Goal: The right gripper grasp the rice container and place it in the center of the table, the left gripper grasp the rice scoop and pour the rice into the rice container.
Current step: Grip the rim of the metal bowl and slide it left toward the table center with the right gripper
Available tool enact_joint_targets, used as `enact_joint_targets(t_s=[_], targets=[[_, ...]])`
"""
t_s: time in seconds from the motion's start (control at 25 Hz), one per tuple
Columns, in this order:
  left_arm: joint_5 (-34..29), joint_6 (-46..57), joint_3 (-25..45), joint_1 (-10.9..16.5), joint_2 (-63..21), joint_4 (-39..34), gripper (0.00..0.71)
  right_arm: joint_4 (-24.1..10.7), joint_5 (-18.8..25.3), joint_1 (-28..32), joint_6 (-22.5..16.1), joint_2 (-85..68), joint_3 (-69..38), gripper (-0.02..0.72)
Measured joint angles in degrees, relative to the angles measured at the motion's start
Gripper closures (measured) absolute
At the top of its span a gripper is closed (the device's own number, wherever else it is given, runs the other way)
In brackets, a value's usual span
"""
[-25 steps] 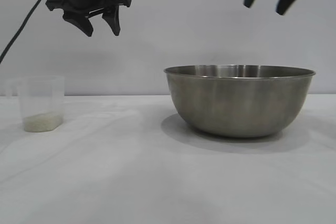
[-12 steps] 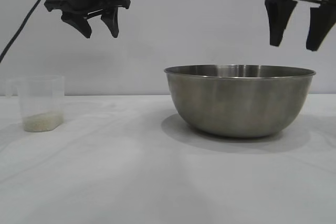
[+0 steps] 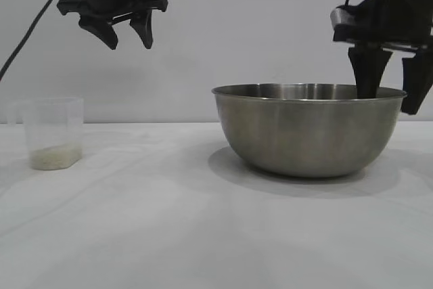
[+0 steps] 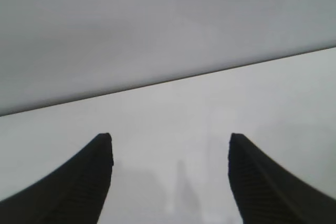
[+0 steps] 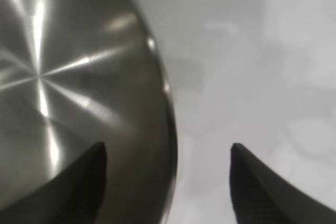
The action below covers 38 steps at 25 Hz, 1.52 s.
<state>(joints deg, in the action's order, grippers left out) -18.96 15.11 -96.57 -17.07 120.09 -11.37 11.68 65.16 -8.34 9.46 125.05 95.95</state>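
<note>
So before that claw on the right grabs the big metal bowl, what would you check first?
1. Right gripper straddles the rice container rim, one finger inside and one outside: ok.
2. Right fingers spread apart, not yet clamped on the rim: ok.
3. Rice container upright on the table: ok.
4. Table centre free for the bowl: ok.
5. Rice scoop upright at the far side, rice inside: ok.
6. Left gripper open, hovering high above the scoop, out of the way: ok.

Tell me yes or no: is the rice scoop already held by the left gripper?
No: the rice scoop stands alone on the table, while the left gripper hangs open well above it, holding nothing.
</note>
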Motion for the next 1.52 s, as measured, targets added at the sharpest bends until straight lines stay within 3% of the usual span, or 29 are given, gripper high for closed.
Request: enact_joint_targets(t_s=[0.08, 0.6, 0.84, 0.92, 1.12, 1.16, 1.2, 1.36, 1.52], targets=[[0.0, 0.0, 0.0, 0.0, 0.0, 0.0, 0.251, 0.54, -0.09, 0.0, -0.13, 0.0, 0.0, 0.703], [-0.1, 0.0, -0.09, 0.0, 0.0, -0.1, 0.251, 7.52, -5.65, -3.15, -1.07, 0.0, 0.0, 0.703], [-0.1, 0.0, -0.09, 0.0, 0.0, -0.1, 0.251, 8.13, -6.4, -3.9, -0.95, 0.0, 0.0, 0.703], [-0.1, 0.0, -0.09, 0.0, 0.0, -0.1, 0.251, 8.53, -6.53, -3.9, -0.58, 0.0, 0.0, 0.604], [-0.1, 0.0, -0.09, 0.0, 0.0, -0.1, 0.251, 8.75, -6.25, -3.9, 0.66, 0.0, 0.0, 0.213], [-0.1, 0.0, -0.09, 0.0, 0.0, -0.1, 0.251, 8.75, -5.57, -3.9, 0.95, 0.0, 0.13, 0.169], [-0.1, 0.0, -0.09, 0.0, 0.0, -0.1, 0.251, 8.42, -5.13, -3.9, 1.19, 0.0, 0.25, 0.141], [-0.1, 0.0, -0.09, 0.0, 0.0, -0.1, 0.251, 7.03, -5.5, -3.8, 1.5, -4.83, 0.61, 0.148], [-0.1, 0.0, -0.09, 0.0, 0.0, -0.1, 0.251, 3.2, -9.5, -3.57, 2.13, -14.0, -0.05, 0.148]])
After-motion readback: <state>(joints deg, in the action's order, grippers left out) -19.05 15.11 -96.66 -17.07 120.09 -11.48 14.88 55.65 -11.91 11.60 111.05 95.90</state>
